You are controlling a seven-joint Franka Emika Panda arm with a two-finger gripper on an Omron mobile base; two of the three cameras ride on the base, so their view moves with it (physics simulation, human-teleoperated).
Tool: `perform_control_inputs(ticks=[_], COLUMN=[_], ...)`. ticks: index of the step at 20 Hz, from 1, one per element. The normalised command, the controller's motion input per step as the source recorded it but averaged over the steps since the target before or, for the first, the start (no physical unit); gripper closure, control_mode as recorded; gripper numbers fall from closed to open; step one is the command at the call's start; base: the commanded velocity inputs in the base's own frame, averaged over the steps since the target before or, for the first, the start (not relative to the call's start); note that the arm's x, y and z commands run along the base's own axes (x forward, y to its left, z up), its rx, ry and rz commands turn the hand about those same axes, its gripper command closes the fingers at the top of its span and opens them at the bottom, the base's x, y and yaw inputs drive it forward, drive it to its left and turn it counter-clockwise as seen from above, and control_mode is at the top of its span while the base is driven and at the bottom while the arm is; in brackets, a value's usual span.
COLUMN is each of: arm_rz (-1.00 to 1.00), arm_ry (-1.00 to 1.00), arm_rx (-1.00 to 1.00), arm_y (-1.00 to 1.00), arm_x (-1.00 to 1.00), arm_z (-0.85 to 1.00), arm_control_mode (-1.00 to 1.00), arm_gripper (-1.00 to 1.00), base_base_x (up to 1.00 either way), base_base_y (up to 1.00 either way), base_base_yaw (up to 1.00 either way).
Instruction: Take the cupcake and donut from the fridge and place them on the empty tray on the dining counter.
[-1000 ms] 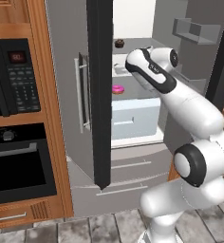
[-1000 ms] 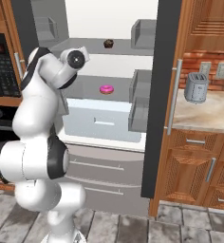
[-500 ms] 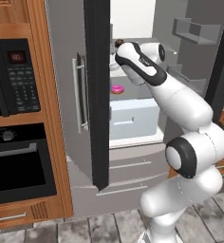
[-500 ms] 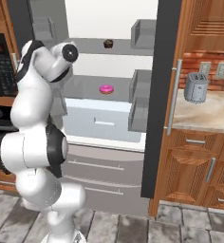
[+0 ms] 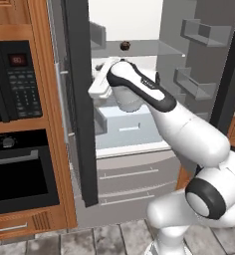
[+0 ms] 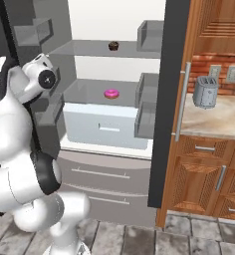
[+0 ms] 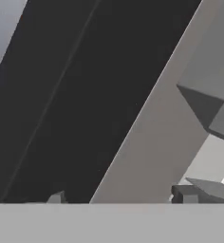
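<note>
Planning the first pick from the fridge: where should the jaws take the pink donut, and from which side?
Grip the donut across its outer rim, from above and the open front. It lies flat on the middle shelf, apart from other things, and the shelf above probably leaves room to descend.

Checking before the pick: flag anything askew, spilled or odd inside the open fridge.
Nothing stands out. The tiny dark brown cupcake sits upright on the upper grey shelf, and the pink-iced ring donut lies flat on the shelf below. No spills or damage visible.
</note>
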Motion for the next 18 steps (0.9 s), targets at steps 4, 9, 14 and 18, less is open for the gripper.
perform_control_inputs(ticks=[4,9,14,18], arm_rz=[0.03,0.0,-0.02,-0.19], arm_ry=[-0.03,0.0,0.01,0.41], arm_rx=[0.0,0.0,0.02,0.0], arm_y=[0.48,-0.27,-0.91,-1.0], arm_x=[-0.83,-1.0,-1.0,-0.72], arm_z=[0.36,0.58,0.64,0.49], arm_control_mode=[-1.0,-1.0,-1.0,-1.0], arm_gripper=[-1.0,-1.0,-1.0,-1.0], base_base_x=[0.0,0.0,0.0,0.0], base_base_y=[0.0,0.0,0.0,0.0], base_base_yaw=[0.0,0.0,0.0,0.0])
